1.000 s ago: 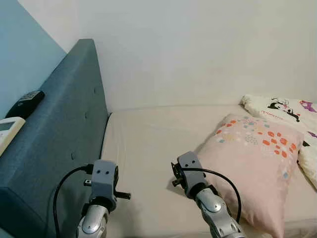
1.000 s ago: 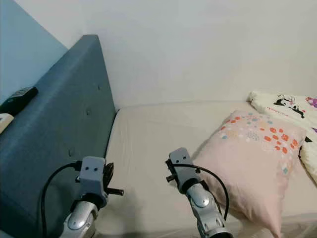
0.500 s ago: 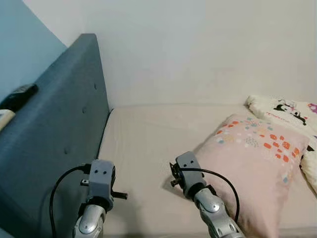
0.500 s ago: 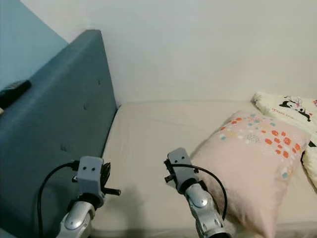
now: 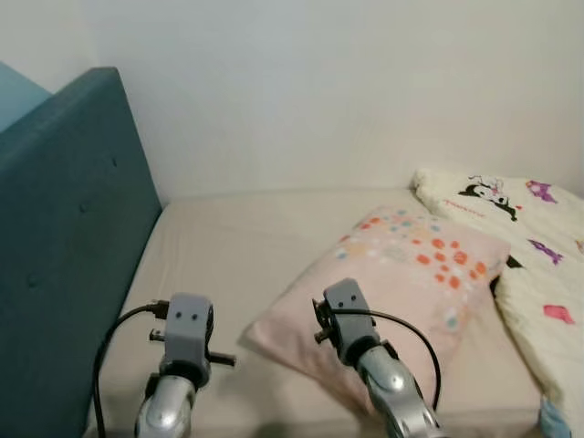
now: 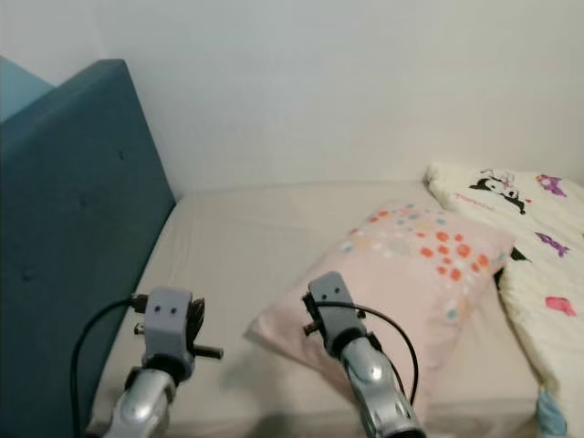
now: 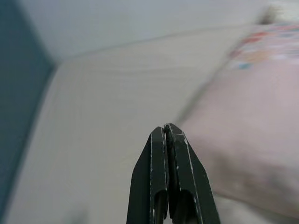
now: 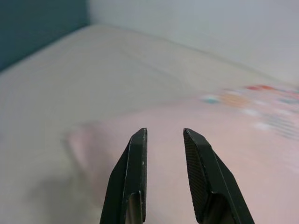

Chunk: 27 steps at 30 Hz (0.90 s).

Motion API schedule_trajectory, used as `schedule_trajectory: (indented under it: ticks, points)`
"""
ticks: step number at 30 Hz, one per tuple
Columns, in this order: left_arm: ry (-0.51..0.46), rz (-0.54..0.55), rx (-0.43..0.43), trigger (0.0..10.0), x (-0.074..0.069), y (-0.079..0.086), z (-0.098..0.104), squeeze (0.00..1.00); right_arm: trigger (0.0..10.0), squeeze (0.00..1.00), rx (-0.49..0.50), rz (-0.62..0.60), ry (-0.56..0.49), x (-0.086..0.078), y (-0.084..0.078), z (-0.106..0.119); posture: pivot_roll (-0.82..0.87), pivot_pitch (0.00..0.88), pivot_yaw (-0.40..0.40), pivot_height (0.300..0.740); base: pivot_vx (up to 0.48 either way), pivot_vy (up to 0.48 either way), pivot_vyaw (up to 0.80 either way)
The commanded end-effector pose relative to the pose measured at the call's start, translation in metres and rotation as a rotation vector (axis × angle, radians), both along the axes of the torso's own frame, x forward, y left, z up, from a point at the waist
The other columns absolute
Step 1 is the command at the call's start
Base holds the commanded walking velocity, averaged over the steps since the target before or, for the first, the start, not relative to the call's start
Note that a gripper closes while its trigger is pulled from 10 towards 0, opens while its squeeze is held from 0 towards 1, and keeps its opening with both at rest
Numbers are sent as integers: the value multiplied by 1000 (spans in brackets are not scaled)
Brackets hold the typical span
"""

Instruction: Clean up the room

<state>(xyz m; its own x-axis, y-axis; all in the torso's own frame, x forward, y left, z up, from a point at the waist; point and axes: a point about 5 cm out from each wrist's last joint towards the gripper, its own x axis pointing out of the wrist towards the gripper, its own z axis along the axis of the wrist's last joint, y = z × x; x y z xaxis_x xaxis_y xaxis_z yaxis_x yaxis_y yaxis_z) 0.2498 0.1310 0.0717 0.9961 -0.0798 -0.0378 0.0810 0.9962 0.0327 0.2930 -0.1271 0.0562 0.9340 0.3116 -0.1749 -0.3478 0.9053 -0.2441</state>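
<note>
Right gripper (image 8: 163, 135), fingers parted with a narrow gap and nothing between them, is held above the near corner of the pillow; left gripper (image 7: 167, 130), fingers pressed together and empty, is held above bare sheet beside that corner. Bed (image 5: 246, 237): cream fitted sheet, the largest item, running from the headboard on the robot's left to the blanket on its right; the near edge is cut off by the frame. Headboard (image 5: 64, 228): teal upholstery with button tufts, upright along the left side; its left part runs out of frame. Blanket (image 5: 538, 265): cream with cartoon prints in black, purple and pink, bunched along the right side, just beside the pillow and appearing to touch it where a dark patch shows between the two; its right portion is cut off, and a small blue patch at the lower right corner cannot be identified. Pillow (image 5: 411, 274): pale pink with scattered orange, red and blue dots gathered toward its far end, lying flat on the sheet right of centre; the long axis runs diagonally, the near corner pointing toward the robot's left, the far end toward the blanket. The pillow's near edge is partly hidden behind the right arm. Wrist views are blurred, leaving the pillow pattern indistinct.
</note>
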Motion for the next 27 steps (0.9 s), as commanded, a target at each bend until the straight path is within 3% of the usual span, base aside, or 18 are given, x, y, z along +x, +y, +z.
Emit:
schedule_trajectory:
  ticks: [1,6,15,27]
  points:
    - [11,9,19,10000,0,4,-2,0,10000,0,5,7,3,0,5,0,23,48,-24,740,0,-442,0]
    - [52,-2,38,10000,1,4,-6,0,10000,0,5,5,1,0,4,0,23,45,-23,740,0,-265,0]
    - [56,-6,48,10000,3,4,-7,0,10000,0,5,3,0,0,4,0,22,41,-23,740,0,446,0]
    - [44,36,74,10000,4,6,-7,0,10000,0,5,5,-10,1,5,1,21,33,-21,740,0,0,0]
